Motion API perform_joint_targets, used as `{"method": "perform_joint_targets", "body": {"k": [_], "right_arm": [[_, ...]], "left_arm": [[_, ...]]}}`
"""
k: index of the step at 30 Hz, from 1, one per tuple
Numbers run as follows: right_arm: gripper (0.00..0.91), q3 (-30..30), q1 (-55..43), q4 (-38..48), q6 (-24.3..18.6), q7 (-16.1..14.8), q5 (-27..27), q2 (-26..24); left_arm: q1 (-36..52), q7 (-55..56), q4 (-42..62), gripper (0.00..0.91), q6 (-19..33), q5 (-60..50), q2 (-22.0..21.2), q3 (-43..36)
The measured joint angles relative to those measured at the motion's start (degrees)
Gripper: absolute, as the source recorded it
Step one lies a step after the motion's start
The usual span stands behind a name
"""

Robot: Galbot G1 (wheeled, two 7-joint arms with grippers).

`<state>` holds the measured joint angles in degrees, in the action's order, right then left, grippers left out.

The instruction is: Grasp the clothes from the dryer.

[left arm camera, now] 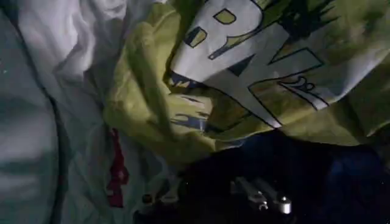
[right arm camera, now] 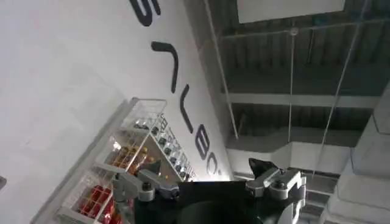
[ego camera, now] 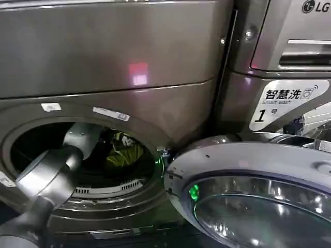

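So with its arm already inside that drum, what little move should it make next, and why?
Probably ease the left gripper forward and close on the clothes. The yellow-green fabric lies bunched just beyond its fingertips, seemingly not yet pinched, inside the dryer, whose door hangs open.

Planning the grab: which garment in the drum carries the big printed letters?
The yellow-green garment, lying over the dark blue piece and beside the white piece. The left gripper hangs close above the bundle.

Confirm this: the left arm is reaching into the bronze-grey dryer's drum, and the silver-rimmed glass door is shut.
Wrong on the door. The head view shows the silver-rimmed glass door swung open beside the bronze-grey dryer, porthole uncovered. The left arm does reach into the drum, toward the bright yellow-green clothes.
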<state>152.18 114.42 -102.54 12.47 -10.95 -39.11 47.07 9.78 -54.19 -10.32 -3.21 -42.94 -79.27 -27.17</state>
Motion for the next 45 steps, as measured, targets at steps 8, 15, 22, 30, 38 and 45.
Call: {"method": "perform_joint_targets", "body": {"k": [8, 15, 22, 30, 38, 45], "right_arm": [[0.907, -0.4, -0.6, -0.1, -0.2, 0.0, 0.0, 0.4], [0.907, -1.0, -1.3, -0.2, -0.3, 0.1, 0.0, 0.4], [0.907, -1.9, -2.1, -0.4, -0.6, 0.1, 0.1, 0.7], [0.907, -2.8, -2.9, -0.2, -1.2, 0.2, 0.1, 0.8], [0.907, -3.1, -3.3, 0.2, -2.0, 0.2, 0.0, 0.5], [0.907, -2.6, -3.1, 0.6, -2.6, 0.3, -0.3, 0.3]], "left_arm": [[-1.2, 2.4, -2.6, 0.000, -0.7, 4.8, 1.1, 3.8], [-4.5, 6.6, -8.2, 0.000, -2.6, 12.4, 3.1, 12.6], [-9.5, 13.4, -15.1, 0.000, -4.2, 23.3, 4.2, 21.2], [-16.4, 24.9, -25.5, 0.000, -4.3, 34.6, 3.9, 30.0], [-24.1, 38.8, -38.3, 0.000, -1.9, 44.5, 3.5, 36.2], [-30.4, 50.5, -47.7, 0.000, 2.6, 49.5, 2.0, 40.7]]}}
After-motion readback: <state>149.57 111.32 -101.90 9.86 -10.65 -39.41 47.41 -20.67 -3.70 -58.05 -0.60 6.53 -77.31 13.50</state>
